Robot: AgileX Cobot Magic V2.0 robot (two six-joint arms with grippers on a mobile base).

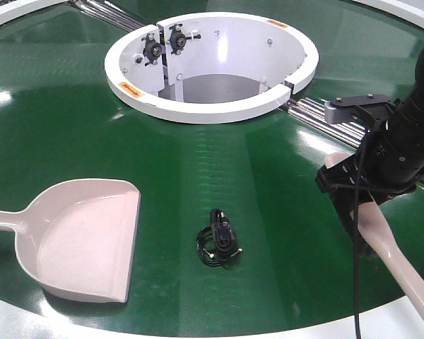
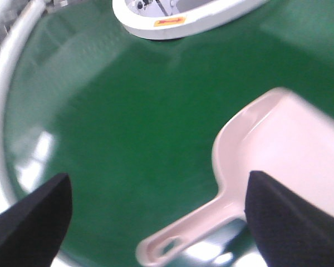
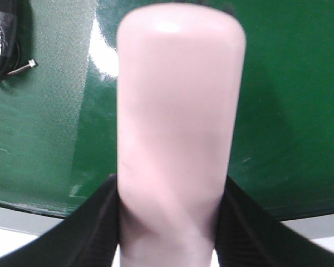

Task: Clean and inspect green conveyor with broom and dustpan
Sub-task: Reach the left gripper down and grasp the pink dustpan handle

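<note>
Nearest, at near left on green conveyor (image 1: pixel 56 127): dustpan (image 1: pixel 85 240), mouth facing right, handle seen between spread left fingers (image 2: pixel 33 222). Just right: black cable coil (image 1: pixel 219 236). Farther right: broom (image 1: pixel 399 268), pinched by right fingers (image 3: pixel 94 228), long axis near-right to far-left.

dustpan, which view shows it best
The exterior front-facing view: the dustpan shows its whole scoop sharply, with only the handle end cut off. The left wrist view shows its slotted handle and part of the scoop, blurred. The right wrist view misses it.
</note>
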